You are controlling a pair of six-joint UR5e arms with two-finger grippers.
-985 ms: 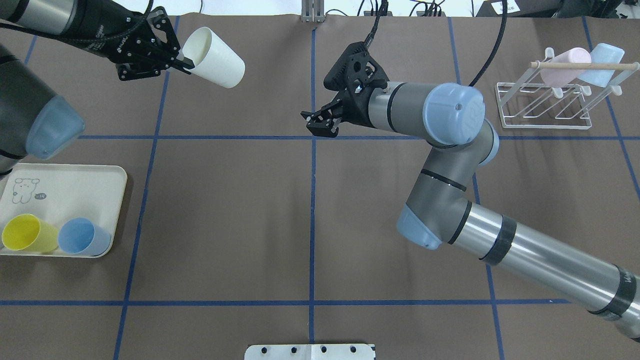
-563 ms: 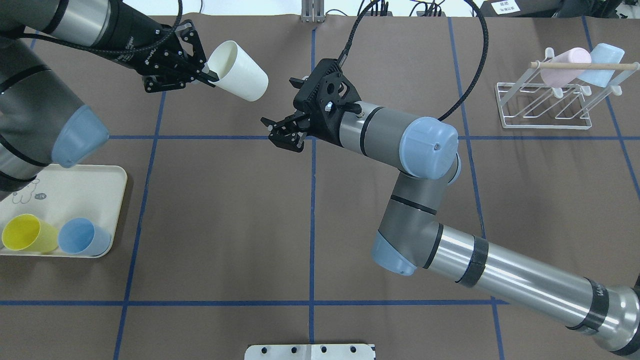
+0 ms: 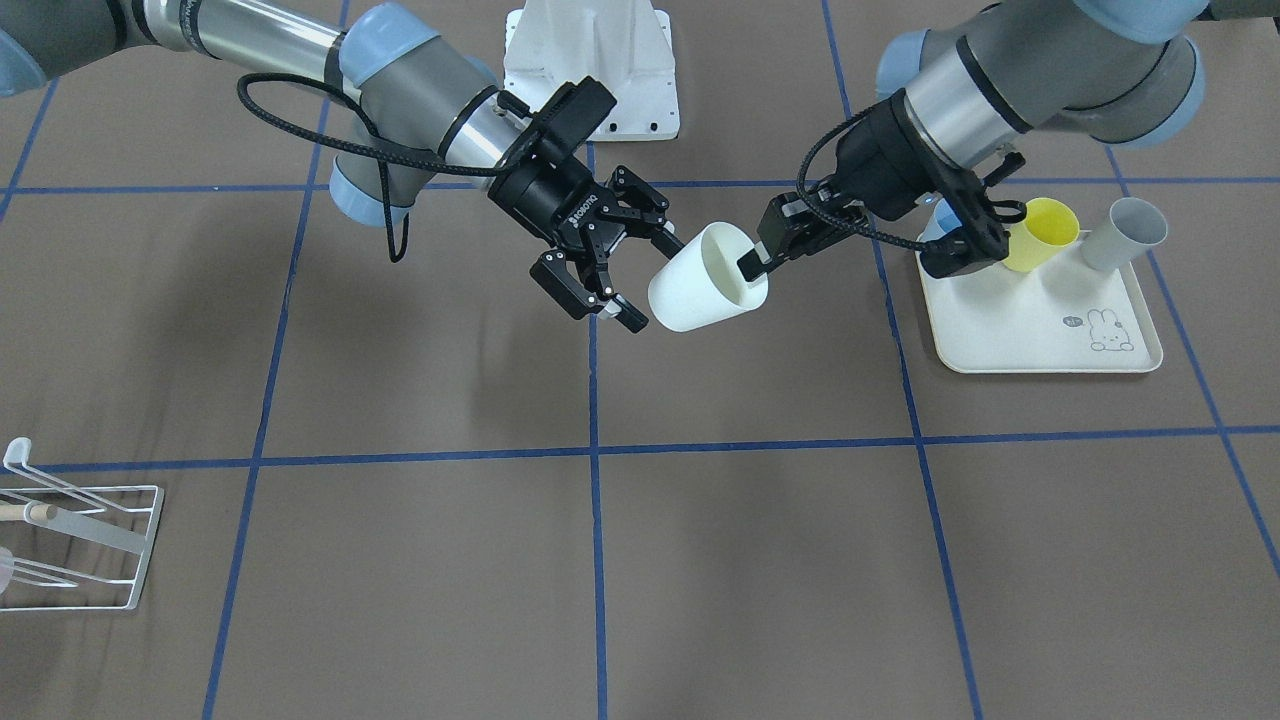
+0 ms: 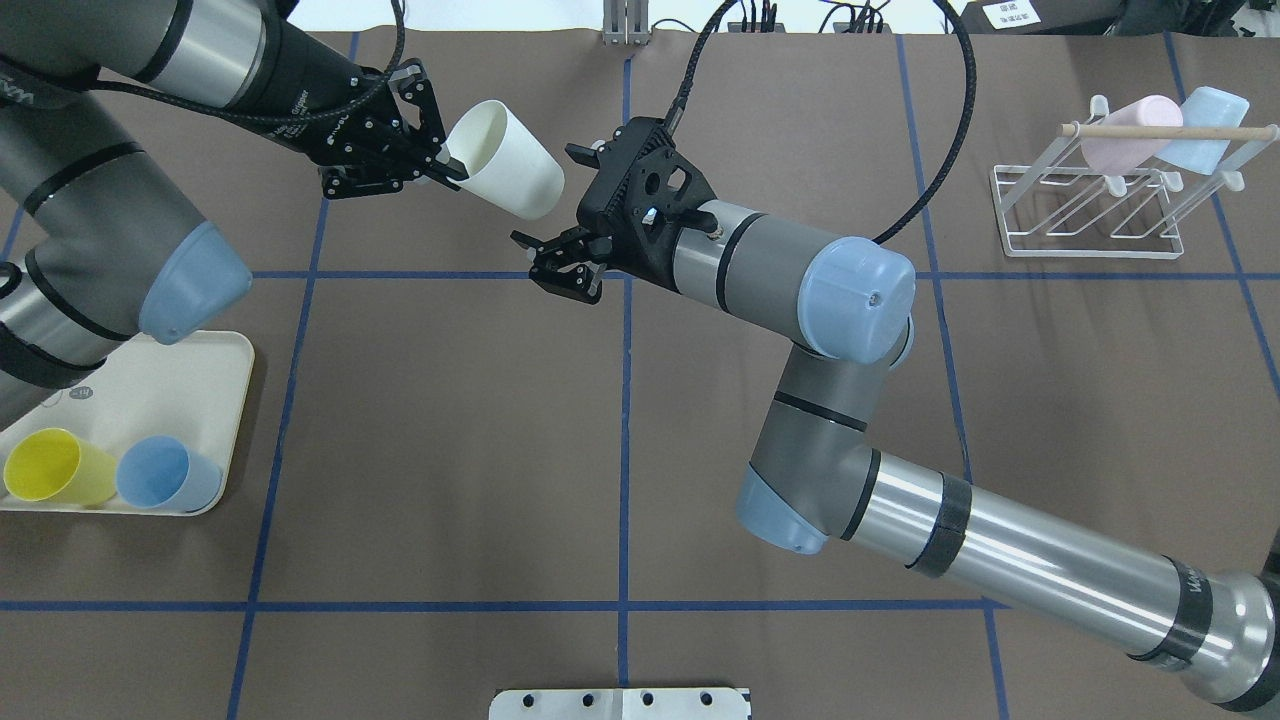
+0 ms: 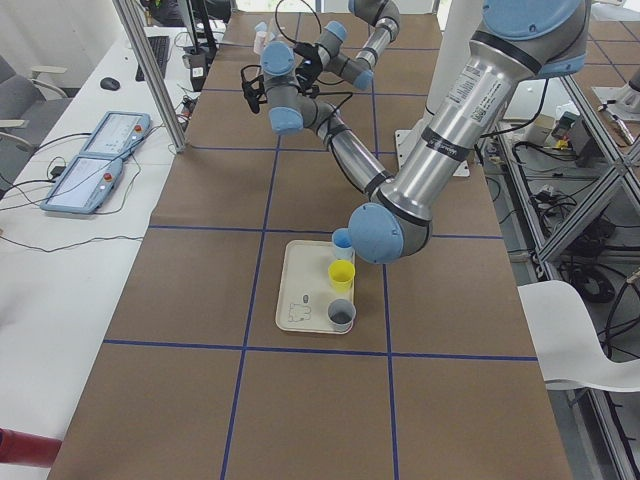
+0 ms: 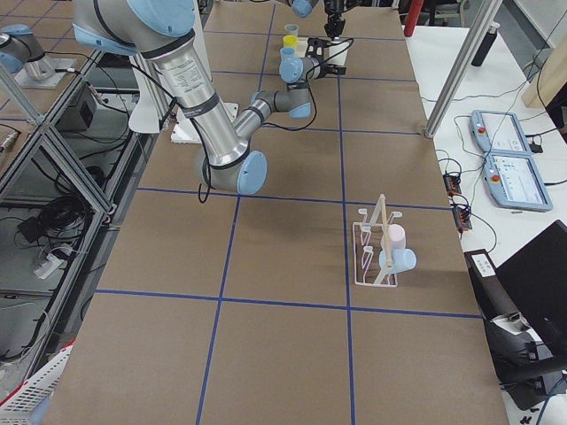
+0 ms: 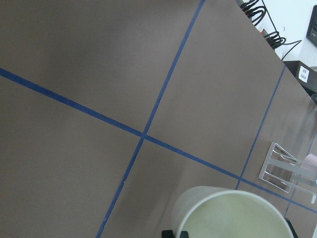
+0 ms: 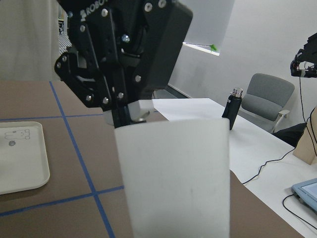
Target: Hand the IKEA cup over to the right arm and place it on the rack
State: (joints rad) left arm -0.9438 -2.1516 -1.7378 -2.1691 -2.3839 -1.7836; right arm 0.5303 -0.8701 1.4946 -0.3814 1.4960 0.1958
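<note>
**Handover spot: left has the cup, right is open at its base**

The left gripper (image 4: pixel 452 172) is clamped on the rim of the white cup (image 4: pixel 510 178), one finger inside the mouth and one outside. The cup is in the air and tipped over nearly flat. Its mouth faces the left gripper and its base points at the right arm (image 4: pixel 858 292). In the overhead view it hangs over the far half of the table (image 4: pixel 450 450), just left of the centre tape line.

The right gripper (image 3: pixel 655 280) has its jaws spread wide, facing the cup's base. In the front view the base end sits right at the fingers; can't tell if they touch. On the right wrist camera the cup wall fills the middle, with the left gripper close behind it.

The rack (image 4: pixel 1140 178) is at the far right, well apart from both grippers. A pink cup (image 4: pixel 1130 140) and a pale-blue cup (image 4: pixel 1208 122) sit on it by the wooden dowel (image 4: pixel 1170 130).

The tray (image 4: pixel 150 380) is near the robot on its left, with a yellow cup (image 4: pixel 50 465) and a blue cup (image 4: pixel 165 472) on it. The front view shows a grey cup (image 3: pixel 1125 232) there too.
</note>
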